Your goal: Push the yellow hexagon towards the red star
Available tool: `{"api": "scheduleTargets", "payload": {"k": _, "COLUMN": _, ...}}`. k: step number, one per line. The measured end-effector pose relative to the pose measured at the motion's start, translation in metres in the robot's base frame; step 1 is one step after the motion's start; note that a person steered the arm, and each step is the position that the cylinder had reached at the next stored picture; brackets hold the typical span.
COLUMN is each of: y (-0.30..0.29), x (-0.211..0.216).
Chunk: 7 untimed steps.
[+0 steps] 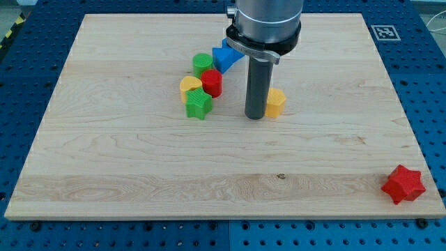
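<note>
Yellow hexagon [276,102] touches our tip [255,116], which holds nothing, on its right; red star [403,184] lies well apart.

We see a cluster left of the board's [139,167] middle: a green cylinder [203,64] beside a blue triangle [224,56], a red cylinder [212,82], a yellow heart [189,86] and a green star [198,104] below. A tag [385,32] sits top right.
</note>
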<state>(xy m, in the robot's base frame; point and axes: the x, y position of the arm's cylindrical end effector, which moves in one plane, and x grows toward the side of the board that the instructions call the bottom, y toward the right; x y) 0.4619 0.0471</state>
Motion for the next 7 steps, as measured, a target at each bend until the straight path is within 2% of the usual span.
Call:
{"api": "scheduleTargets", "payload": {"k": 3, "y": -0.035, "x": -0.035}}
{"api": "scheduleTargets", "payload": {"k": 5, "y": 0.016, "x": -0.037}}
{"api": "scheduleTargets", "payload": {"k": 7, "y": 0.027, "x": -0.027}}
